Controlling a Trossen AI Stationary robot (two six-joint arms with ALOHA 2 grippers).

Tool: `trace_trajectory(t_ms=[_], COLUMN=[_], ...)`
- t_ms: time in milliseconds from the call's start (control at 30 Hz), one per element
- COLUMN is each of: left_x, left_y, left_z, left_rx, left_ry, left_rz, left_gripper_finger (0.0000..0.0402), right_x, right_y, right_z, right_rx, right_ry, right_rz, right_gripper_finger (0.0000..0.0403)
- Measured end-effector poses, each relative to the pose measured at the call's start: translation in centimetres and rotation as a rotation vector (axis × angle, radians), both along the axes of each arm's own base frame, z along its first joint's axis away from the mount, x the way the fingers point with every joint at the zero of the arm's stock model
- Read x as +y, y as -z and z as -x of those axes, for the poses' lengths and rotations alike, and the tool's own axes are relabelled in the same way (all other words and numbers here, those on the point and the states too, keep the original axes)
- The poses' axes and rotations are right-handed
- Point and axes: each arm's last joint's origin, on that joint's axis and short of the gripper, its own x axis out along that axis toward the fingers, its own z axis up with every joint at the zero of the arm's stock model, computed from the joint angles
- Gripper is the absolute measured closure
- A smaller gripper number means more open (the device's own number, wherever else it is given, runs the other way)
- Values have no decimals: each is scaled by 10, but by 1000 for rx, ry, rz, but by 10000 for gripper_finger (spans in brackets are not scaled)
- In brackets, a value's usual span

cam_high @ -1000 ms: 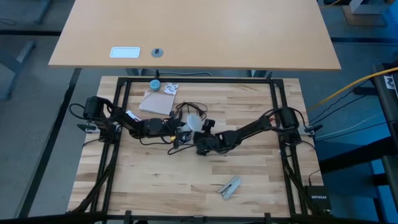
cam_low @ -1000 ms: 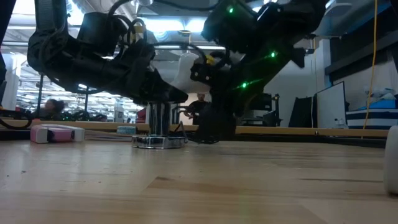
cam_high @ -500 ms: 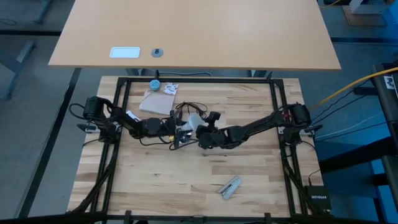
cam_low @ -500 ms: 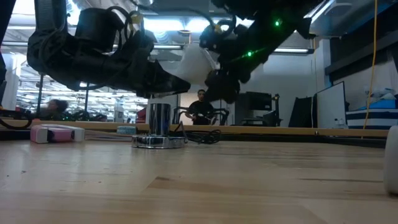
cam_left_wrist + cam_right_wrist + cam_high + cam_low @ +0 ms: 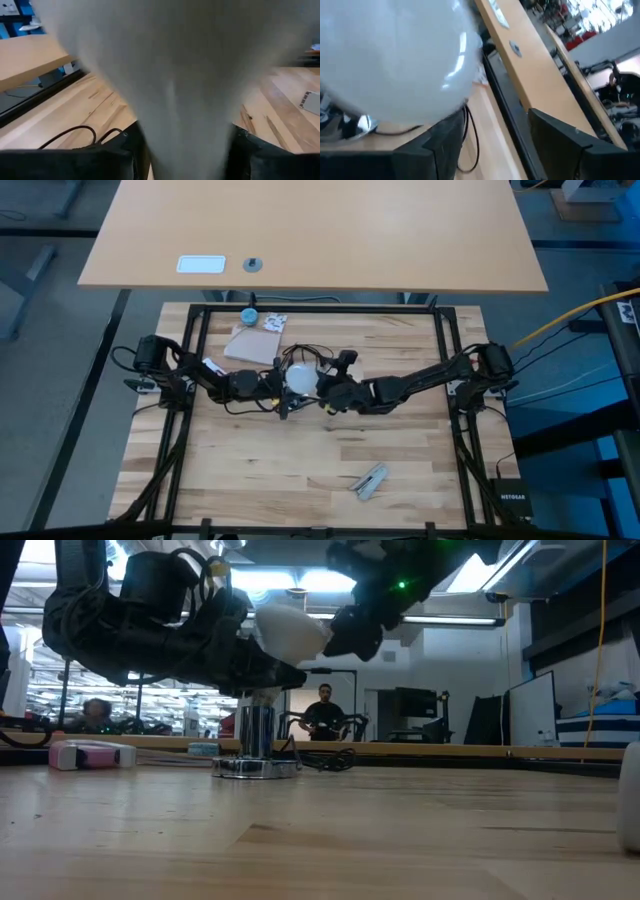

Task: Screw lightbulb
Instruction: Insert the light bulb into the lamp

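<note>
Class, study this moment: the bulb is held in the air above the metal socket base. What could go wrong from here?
1. The lightbulb hangs tilted above the socket, so its neck may go in crooked.
2. The left gripper holds the narrow neck while the right gripper crowds the globe; a clumsy handover might drop it.
3. The cord could drag the socket.

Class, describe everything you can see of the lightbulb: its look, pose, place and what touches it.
The lightbulb is frosted white and pear-shaped, with a smooth round globe that narrows toward its neck. It is held off the table, above the shiny metal socket base, near the middle of the table. In the left wrist view its narrow end sits between the left gripper's fingers. The right gripper is right beside the globe; whether it touches cannot be told.
</note>
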Motion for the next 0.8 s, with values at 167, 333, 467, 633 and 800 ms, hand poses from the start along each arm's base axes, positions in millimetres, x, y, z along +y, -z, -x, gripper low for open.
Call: trace_trajectory(t_ms=[167, 333, 467, 633, 800], left_x=[0, 0, 0, 0, 0], left_y=[0, 0, -1, -6, -4], left_z=[0, 0, 0, 0, 0], left_rx=[1, 0, -10, -51, -39], left_ry=[0, 0, 0, 2, 4], left_rz=[0, 0, -2, -26, -21], left_gripper_finger=[243, 243, 243, 243, 243], right_x=[1, 1, 2, 3, 5], right_y=[-6, -12, -18, -24, -26], right_z=[-4, -5, -7, -10, -12], right_rx=[-19, -70, -79, -112, -134], right_ry=[-43, -44, -65, -109, -188], right_rz=[35, 41, 85, 104, 74], right_gripper_finger=[178, 178, 178, 178, 178])
